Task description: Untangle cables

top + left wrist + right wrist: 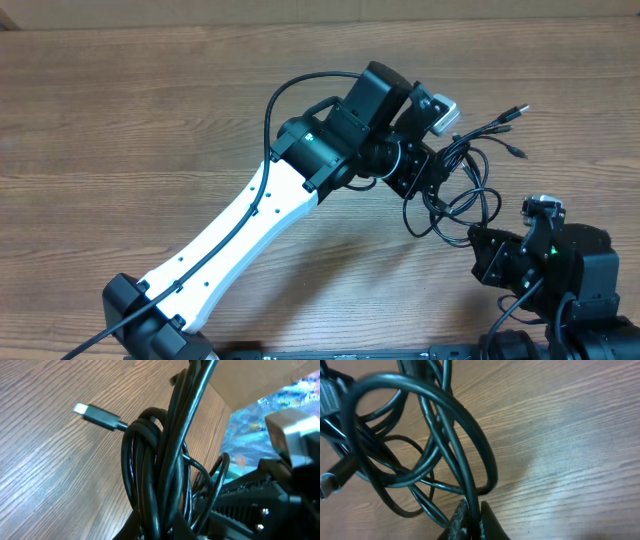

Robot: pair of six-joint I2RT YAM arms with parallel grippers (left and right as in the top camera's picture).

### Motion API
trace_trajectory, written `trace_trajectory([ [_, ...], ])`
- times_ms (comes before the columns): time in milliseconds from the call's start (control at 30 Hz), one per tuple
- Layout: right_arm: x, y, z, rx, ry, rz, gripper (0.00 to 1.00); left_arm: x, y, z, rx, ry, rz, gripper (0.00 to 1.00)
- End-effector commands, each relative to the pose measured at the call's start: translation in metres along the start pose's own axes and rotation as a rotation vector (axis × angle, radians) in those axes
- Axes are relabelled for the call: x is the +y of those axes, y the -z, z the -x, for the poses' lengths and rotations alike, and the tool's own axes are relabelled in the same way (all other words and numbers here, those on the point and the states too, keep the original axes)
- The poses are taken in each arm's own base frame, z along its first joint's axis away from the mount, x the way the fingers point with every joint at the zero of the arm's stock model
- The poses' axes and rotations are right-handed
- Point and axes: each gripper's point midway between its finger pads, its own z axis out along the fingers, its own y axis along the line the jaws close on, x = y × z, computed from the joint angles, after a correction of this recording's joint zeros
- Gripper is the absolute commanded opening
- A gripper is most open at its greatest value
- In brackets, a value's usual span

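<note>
The cables (462, 185) are thin black cords in a tangled bundle right of centre, with plug ends (518, 111) sticking out to the upper right. My left gripper (425, 178) is shut on the bundle. In the left wrist view several strands (160, 460) run up from between its fingers (155, 528), and one plug (95, 414) lies over the wood. My right gripper (476, 240) is at the bundle's lower edge. It is shut (473, 520) on a single strand of a big loop (445, 425).
The wooden table (130, 120) is below the cables. The left arm's white link (240, 230) crosses from the bottom left, with its own thicker wire arching above it. The right arm's black body (560, 260) fills the bottom right corner.
</note>
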Motion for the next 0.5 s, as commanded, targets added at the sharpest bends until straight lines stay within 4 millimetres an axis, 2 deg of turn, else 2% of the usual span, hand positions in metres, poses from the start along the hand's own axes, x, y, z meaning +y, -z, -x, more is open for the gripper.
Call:
trace_trajectory([
  [0,-0.005,0.0,-0.004,0.007,-0.002,-0.02,0.04,0.004,0.014,0.017,-0.077,0.107,0.08,0.04],
  [233,-0.002,0.0,-0.011,0.043,-0.007,0.002,0.04,0.037,0.021,0.024,-0.173,0.417,0.252,0.04],
  [467,0.004,0.001,-0.014,0.061,-0.009,0.035,0.04,0.071,0.035,0.019,-0.265,0.752,0.38,0.04],
])
